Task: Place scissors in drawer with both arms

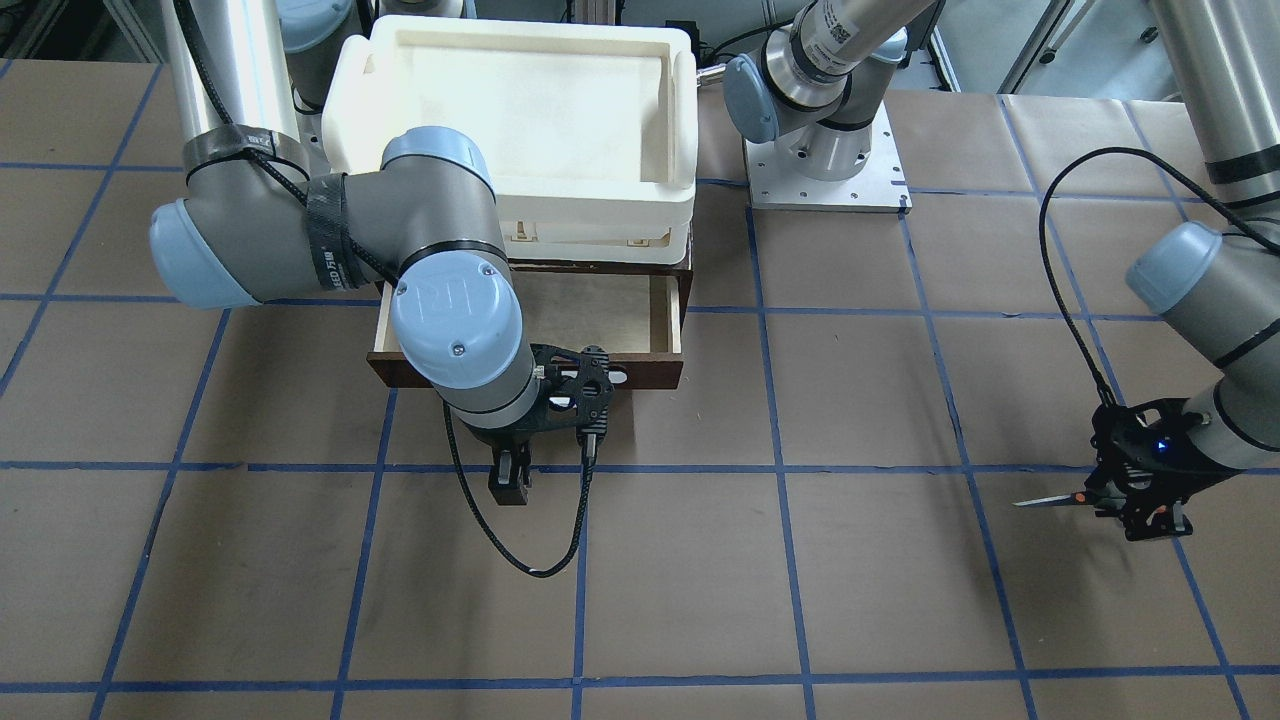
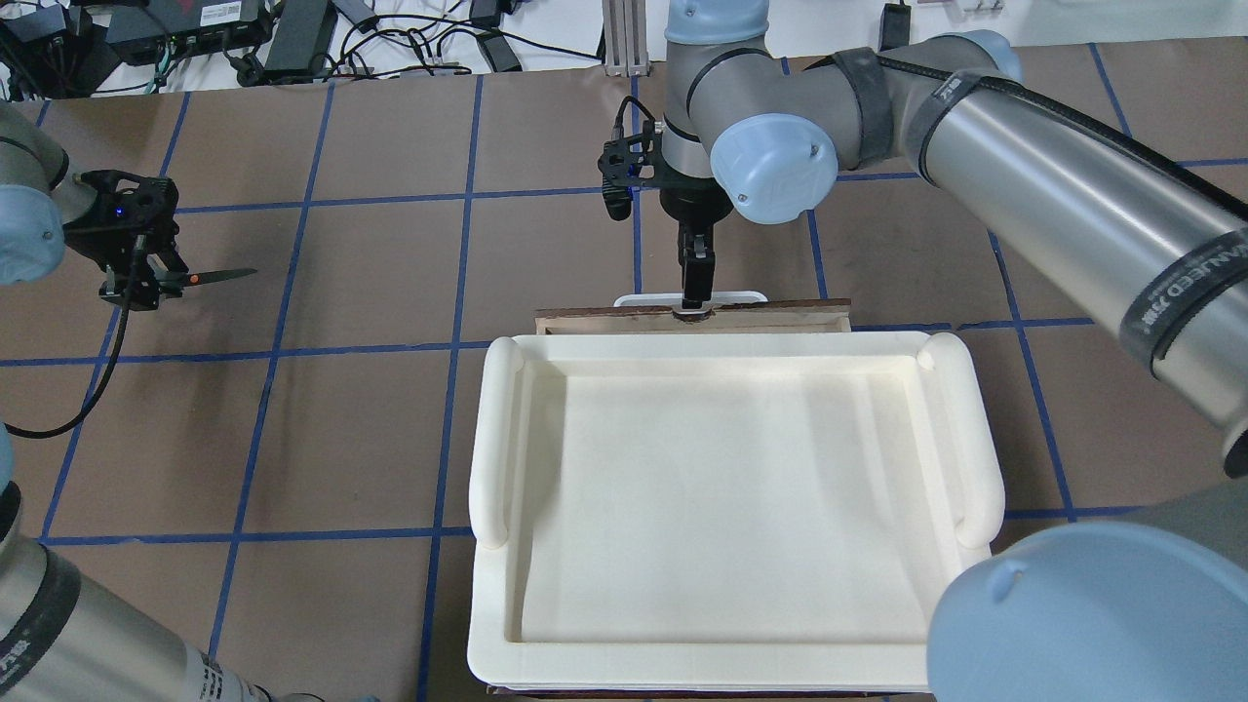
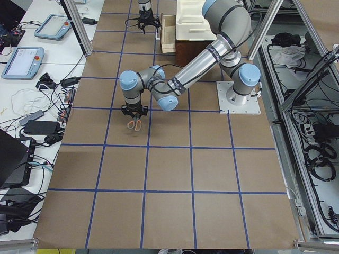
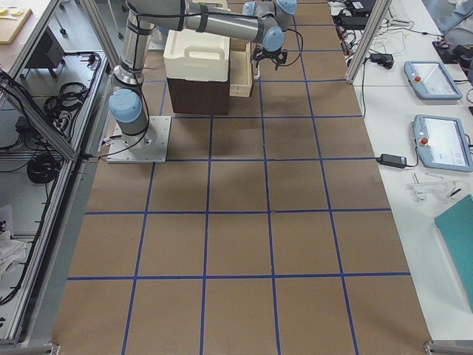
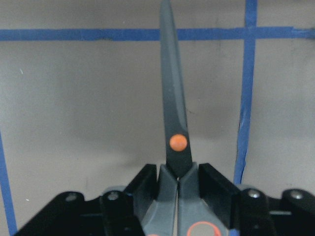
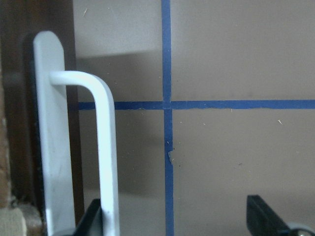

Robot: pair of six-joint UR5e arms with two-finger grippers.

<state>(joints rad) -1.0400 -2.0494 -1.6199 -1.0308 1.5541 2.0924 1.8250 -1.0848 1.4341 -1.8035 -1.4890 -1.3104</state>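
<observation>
Scissors (image 2: 210, 277): at the desk's left end, blades shut and level, well apart from the drawer (image 1: 667, 318).
Left gripper (image 2: 154, 283): clenched on the scissors just behind the orange pivot.
Drawer: pulled open beneath the white tray-like box (image 2: 731, 343).
Right gripper (image 1: 508, 483): fingers spread beside the bar handle (image 6: 106, 147), clamping nothing.
Risk: scissors swivelling in the narrow grip; tip later striking the drawer front or the right arm.
Desk (image 1: 800, 560): brown paper, blue tape grid.
Room: side tables with teach pendants (image 4: 429, 78).

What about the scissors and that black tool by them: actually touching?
Touching. The left wrist view shows the left tool clamping the scissors, fingers pressed against both sides.
</observation>
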